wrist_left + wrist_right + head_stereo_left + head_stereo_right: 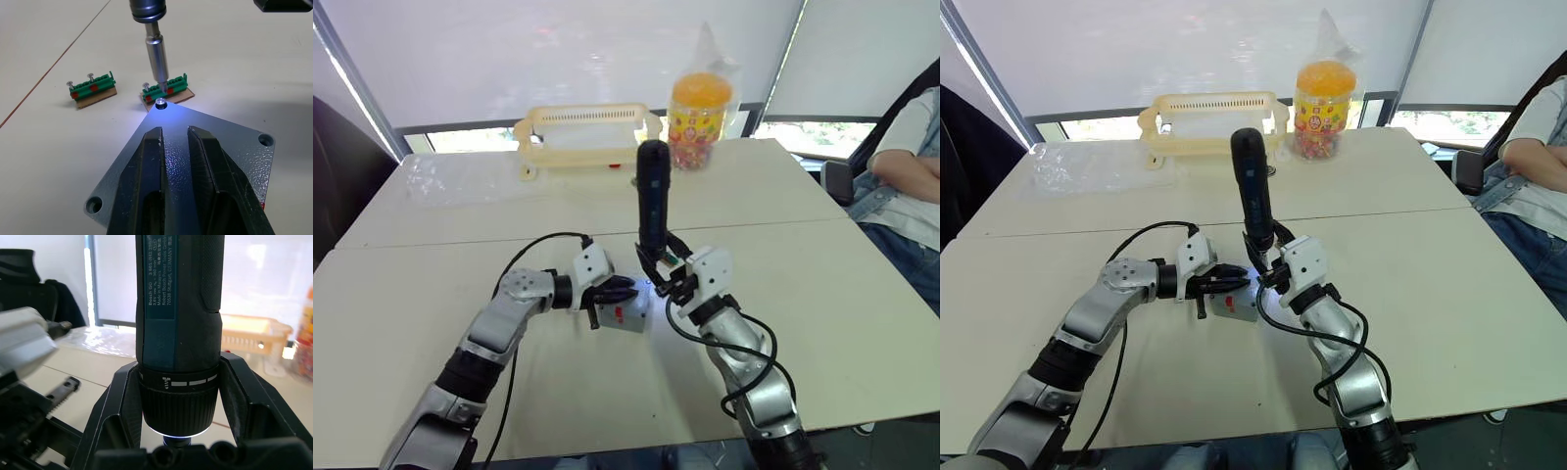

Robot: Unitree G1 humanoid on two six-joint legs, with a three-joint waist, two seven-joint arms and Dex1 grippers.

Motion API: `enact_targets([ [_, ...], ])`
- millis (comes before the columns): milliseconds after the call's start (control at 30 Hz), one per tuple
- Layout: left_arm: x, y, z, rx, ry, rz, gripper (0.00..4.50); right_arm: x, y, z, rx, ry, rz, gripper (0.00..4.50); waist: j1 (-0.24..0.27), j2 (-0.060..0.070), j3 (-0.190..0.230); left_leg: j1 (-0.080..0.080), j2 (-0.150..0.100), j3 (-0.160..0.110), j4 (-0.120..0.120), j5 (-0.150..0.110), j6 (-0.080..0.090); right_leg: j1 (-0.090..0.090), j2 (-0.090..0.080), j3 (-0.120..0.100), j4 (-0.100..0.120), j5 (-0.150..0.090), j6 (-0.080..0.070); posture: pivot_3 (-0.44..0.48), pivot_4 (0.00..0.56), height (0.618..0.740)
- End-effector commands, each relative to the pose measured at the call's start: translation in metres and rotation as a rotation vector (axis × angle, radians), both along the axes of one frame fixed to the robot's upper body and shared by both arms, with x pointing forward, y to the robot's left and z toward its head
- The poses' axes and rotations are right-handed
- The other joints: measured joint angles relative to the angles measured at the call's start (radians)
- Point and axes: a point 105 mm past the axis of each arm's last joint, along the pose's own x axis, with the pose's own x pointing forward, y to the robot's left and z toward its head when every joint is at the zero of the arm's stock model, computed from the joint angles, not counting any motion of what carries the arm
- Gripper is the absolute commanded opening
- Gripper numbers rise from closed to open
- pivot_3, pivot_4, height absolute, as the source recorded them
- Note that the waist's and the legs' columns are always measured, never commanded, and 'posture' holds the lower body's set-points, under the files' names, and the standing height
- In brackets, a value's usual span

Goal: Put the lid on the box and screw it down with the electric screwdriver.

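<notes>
The grey lid (pixel 230 147) lies flat on top of the small grey box (pixel 626 318) at mid-table. My left gripper (pixel 174 131) rests flat on the lid, shut, its two fingers nearly touching with nothing between them. My right gripper (pixel 661 269) is shut on the electric screwdriver (pixel 653 196), a black tool held upright just right of the box. Its metal bit (pixel 157 58) comes down onto a screw (pixel 161 102) in the lid's far corner, lit by the tool's white light. Two other corner holes of the lid show bare.
Two green screw holders (pixel 93 88) (pixel 166 90) with upright screws stand just beyond the box. At the table's back are a cream basket (pixel 587 137), a snack jar (pixel 700 122) and a clear plastic sheet (pixel 460 176). A person (pixel 911 176) sits at the right.
</notes>
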Motion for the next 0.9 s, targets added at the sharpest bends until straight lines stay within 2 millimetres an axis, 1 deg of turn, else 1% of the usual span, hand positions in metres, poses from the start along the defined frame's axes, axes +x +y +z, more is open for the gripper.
enact_targets([
  [33, -0.003, 0.004, -0.029, 0.070, 0.086, 0.021, 0.78, -0.006, 0.003, 0.023, 0.060, -0.077, 0.017, 1.81, -0.001, 0.001, 0.000, 0.000, 0.000, 0.000, 0.000, 0.000, 0.000, 0.000, 0.000, 0.000, 0.000, 0.000, 0.000, 0.000, 0.150, 0.740],
  [133, -0.003, 0.005, -0.029, 0.071, 0.086, 0.024, 0.78, -0.004, 0.002, 0.024, 0.067, -0.081, 0.010, 1.81, -0.001, 0.001, 0.001, 0.000, 0.000, 0.000, 0.000, 0.000, 0.000, 0.000, 0.000, 0.000, 0.000, 0.000, 0.000, 0.000, 0.150, 0.740],
  [200, -0.003, 0.006, -0.029, 0.073, 0.086, 0.027, 0.78, -0.004, 0.001, 0.030, 0.074, -0.101, 0.002, 1.81, -0.001, 0.001, 0.001, 0.000, 0.000, 0.000, 0.000, 0.000, 0.000, 0.000, 0.000, 0.000, 0.001, 0.000, 0.000, 0.000, 0.150, 0.740],
  [233, -0.003, 0.006, -0.029, 0.074, 0.086, 0.027, 0.78, -0.004, 0.000, 0.034, 0.081, -0.112, 0.000, 1.81, -0.002, 0.001, 0.001, 0.000, 0.000, 0.000, 0.000, 0.000, 0.000, 0.000, 0.000, 0.000, 0.000, 0.000, 0.000, 0.000, 0.150, 0.740],
  [333, -0.003, 0.009, -0.030, 0.087, 0.084, 0.027, 0.78, -0.008, 0.002, 0.059, 0.120, -0.160, 0.011, 1.81, -0.002, 0.001, 0.001, 0.000, 0.000, 0.000, 0.000, 0.000, 0.000, 0.000, 0.000, 0.000, 0.001, 0.000, 0.000, 0.000, 0.150, 0.740],
  [367, -0.002, 0.010, -0.031, 0.090, 0.084, 0.028, 0.78, -0.009, 0.002, 0.064, 0.135, -0.165, 0.017, 1.81, -0.002, 0.001, 0.001, 0.000, 0.000, 0.000, 0.000, 0.000, 0.000, 0.000, 0.000, 0.000, 0.001, 0.000, 0.000, 0.000, 0.150, 0.740],
  [433, -0.001, 0.010, -0.031, 0.094, 0.083, 0.030, 0.78, -0.010, 0.004, 0.067, 0.154, -0.157, 0.026, 1.81, -0.001, 0.001, 0.001, 0.000, 0.000, 0.000, 0.000, 0.000, 0.000, -0.001, 0.000, 0.000, 0.002, 0.001, 0.001, 0.000, 0.150, 0.740],
  [500, 0.000, 0.011, -0.032, 0.102, 0.080, 0.030, 0.78, -0.010, 0.004, 0.065, 0.160, -0.144, 0.031, 1.81, -0.001, 0.001, 0.001, 0.000, 0.000, 0.000, -0.001, 0.000, 0.000, -0.001, 0.000, 0.000, 0.002, 0.002, 0.003, 0.000, 0.150, 0.740],
  [733, 0.003, 0.014, -0.035, 0.123, 0.067, 0.043, 0.78, -0.006, 0.011, 0.047, 0.162, -0.078, 0.050, 1.81, -0.003, 0.001, 0.001, 0.000, 0.000, 0.001, 0.001, 0.000, 0.000, -0.001, 0.000, 0.000, 0.002, 0.002, 0.002, 0.000, 0.150, 0.740],
  [900, 0.003, 0.016, -0.034, 0.125, 0.069, 0.045, 0.78, -0.002, 0.015, 0.038, 0.164, -0.054, 0.054, 1.81, -0.004, 0.001, 0.001, 0.001, 0.000, 0.001, 0.001, 0.000, 0.000, -0.001, 0.001, 0.000, 0.003, 0.002, 0.002, 0.000, 0.150, 0.740],
])
